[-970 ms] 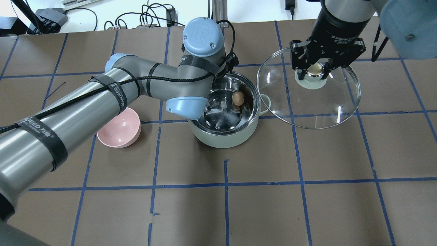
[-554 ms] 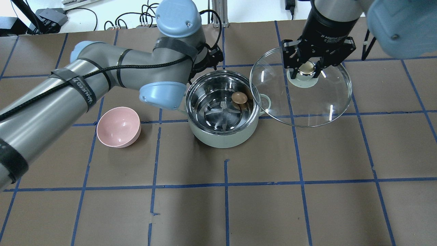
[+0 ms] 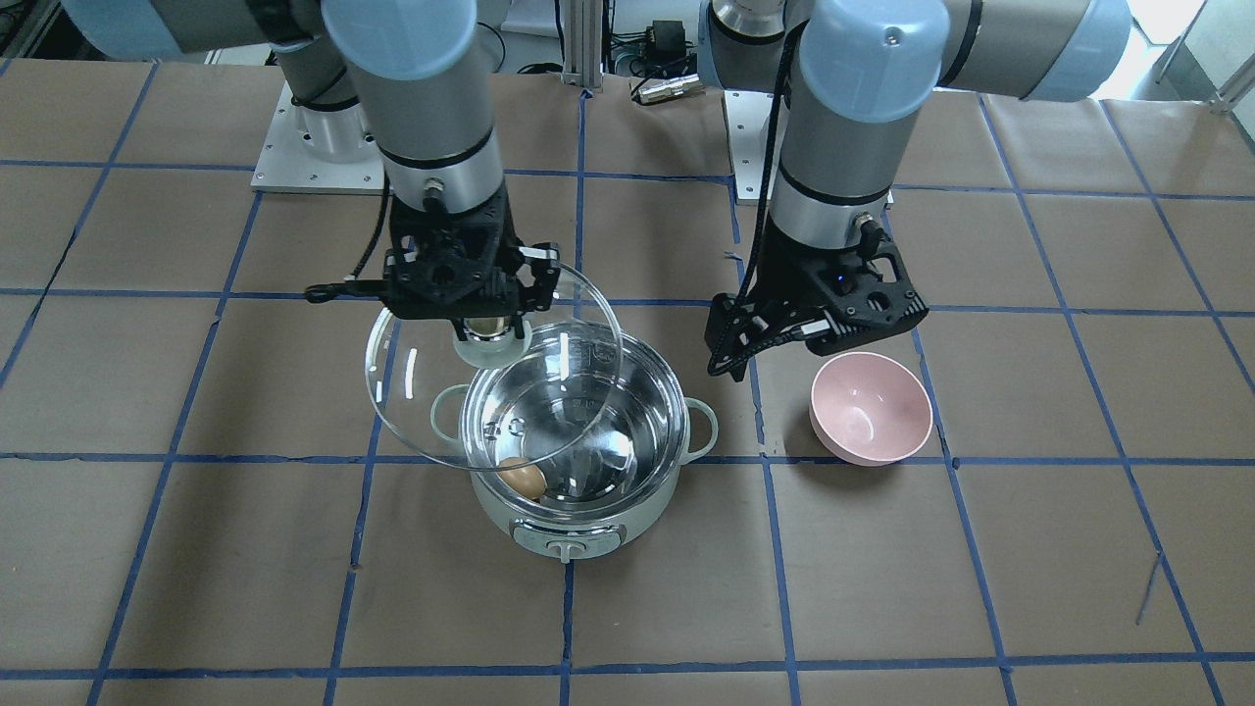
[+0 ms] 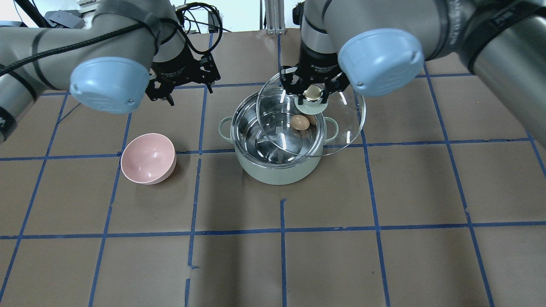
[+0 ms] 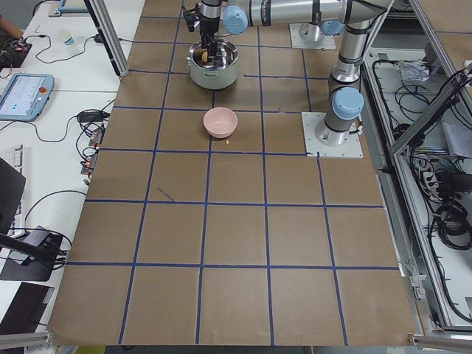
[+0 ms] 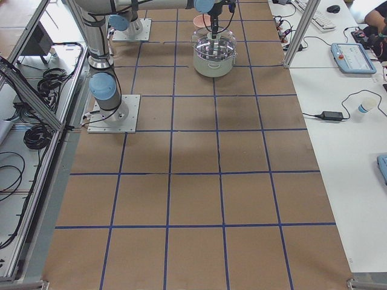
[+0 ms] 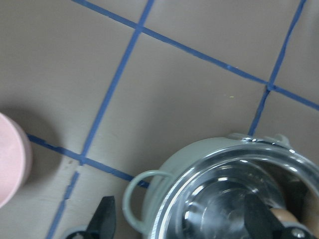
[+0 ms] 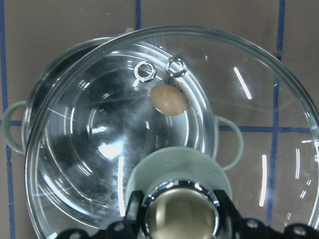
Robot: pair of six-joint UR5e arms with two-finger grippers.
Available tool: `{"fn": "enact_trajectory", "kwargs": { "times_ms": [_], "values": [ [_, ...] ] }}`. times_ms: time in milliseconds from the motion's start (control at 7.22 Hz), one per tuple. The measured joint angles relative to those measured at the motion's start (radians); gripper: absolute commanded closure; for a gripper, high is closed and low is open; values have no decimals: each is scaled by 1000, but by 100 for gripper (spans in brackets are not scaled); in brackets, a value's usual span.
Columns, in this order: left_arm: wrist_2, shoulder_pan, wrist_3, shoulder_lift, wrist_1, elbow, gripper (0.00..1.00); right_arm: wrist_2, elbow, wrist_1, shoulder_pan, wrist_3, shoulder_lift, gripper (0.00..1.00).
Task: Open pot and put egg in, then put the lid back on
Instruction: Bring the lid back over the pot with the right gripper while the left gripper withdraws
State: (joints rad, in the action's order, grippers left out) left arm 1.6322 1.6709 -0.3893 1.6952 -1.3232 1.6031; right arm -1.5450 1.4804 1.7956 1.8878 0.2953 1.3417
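Observation:
The pale green pot stands mid-table, uncovered, with the tan egg lying inside by its right wall. The egg also shows in the front view and through the glass in the right wrist view. My right gripper is shut on the gold knob of the glass lid. It holds the lid tilted above the pot, offset to the right and back, overlapping the rim. My left gripper is open and empty, back-left of the pot, with its fingers apart.
A pink bowl sits on the table left of the pot, in front of my left gripper; it also shows in the front view. Blue tape lines grid the brown table. Cables lie beyond the far edge.
My left arm has pulled out from over the pot to the back-left. My right gripper has carried the lid leftward, from beside the pot to partly over it. The egg stays in the pot.

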Motion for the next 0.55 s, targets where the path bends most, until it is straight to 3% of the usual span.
{"fn": "enact_trajectory", "kwargs": {
  "times_ms": [554],
  "values": [
    [-6, -101, 369, -117, -298, -81, 5, -12, -6, 109, 92, 94, -107, 95]
  ]
}}
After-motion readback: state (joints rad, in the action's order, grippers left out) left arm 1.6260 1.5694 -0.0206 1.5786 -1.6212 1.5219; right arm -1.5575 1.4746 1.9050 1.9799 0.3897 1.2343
